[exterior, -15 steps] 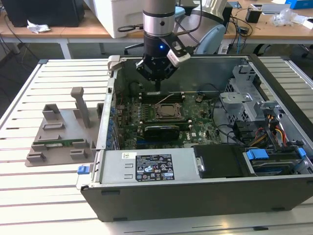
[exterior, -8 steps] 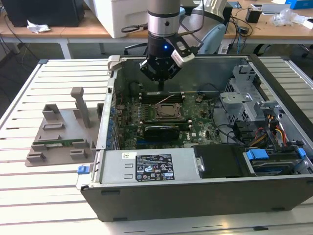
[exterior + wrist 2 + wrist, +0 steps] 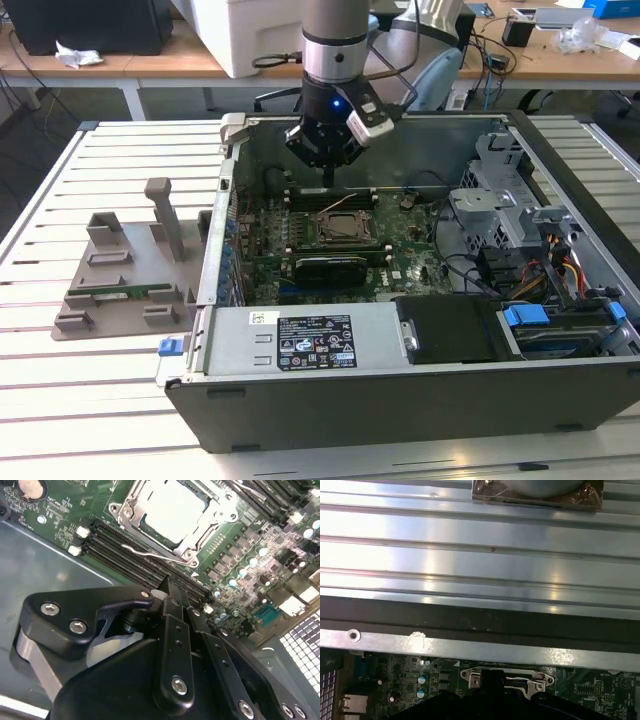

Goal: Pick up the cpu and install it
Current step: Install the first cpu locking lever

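Observation:
The cpu (image 3: 172, 510) is a silvery-white square lying flat inside the metal-framed socket (image 3: 187, 555) on the green motherboard. In the exterior view the socket (image 3: 347, 228) sits mid-board inside the open computer case. My gripper (image 3: 328, 178) hangs above the board just behind the socket, by the memory slots. In the second wrist view its black fingers (image 3: 170, 610) meet at the tips, so the gripper (image 3: 167, 587) is shut with nothing between them. The first wrist view has the socket (image 3: 505, 677) near the case's edge.
A grey fixture tray (image 3: 125, 280) holding a green memory stick (image 3: 120, 294) lies on the slatted table at the exterior view's left. The case holds a power supply (image 3: 300, 340), a drive cage (image 3: 500, 200) and cables (image 3: 560, 265). A metal part (image 3: 537, 490) rests on the slats.

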You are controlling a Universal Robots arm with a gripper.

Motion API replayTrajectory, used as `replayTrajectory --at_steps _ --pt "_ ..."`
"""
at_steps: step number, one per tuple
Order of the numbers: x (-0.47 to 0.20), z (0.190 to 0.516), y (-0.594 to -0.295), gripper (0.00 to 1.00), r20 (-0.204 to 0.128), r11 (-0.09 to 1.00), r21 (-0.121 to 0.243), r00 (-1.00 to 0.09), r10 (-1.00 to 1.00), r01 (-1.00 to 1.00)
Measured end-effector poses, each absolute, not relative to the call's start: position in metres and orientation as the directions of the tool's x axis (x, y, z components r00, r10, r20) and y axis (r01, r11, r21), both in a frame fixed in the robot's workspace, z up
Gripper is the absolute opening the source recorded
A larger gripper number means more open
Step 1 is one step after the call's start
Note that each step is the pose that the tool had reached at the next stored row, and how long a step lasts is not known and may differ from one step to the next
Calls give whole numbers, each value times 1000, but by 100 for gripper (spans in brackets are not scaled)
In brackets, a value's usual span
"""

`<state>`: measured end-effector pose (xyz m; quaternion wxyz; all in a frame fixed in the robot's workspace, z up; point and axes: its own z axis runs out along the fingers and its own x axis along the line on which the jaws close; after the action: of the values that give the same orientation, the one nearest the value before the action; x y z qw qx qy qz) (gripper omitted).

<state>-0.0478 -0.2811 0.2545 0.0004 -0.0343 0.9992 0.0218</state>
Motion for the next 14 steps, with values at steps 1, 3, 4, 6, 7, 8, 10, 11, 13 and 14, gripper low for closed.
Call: replayTrajectory --at_steps 1,3,4,6,7,8,10,11,13,14 --pt "-48 253 -285 11 -3 996 52 -998 -67 -67" --pt "-48 248 -285 11 -3 996 55 -998 -67 -67" --pt "-48 246 -285 11 -3 996 55 -998 -66 -67" --pt "-48 239 -285 11 -3 996 55 -998 -67 -67" --pt "-48 236 -285 11 -3 996 55 -998 -67 -67" --pt "-48 234 -285 11 -3 996 55 -998 -67 -67" --pt "-48 230 -284 11 -3 996 55 -998 -66 -67" --pt "-48 227 -283 11 -3 996 55 -998 -67 -67" --pt "-45 222 -282 11 -3 996 55 -998 -67 -67" --pt "-43 221 -282 11 -3 996 55 -998 -66 -67"
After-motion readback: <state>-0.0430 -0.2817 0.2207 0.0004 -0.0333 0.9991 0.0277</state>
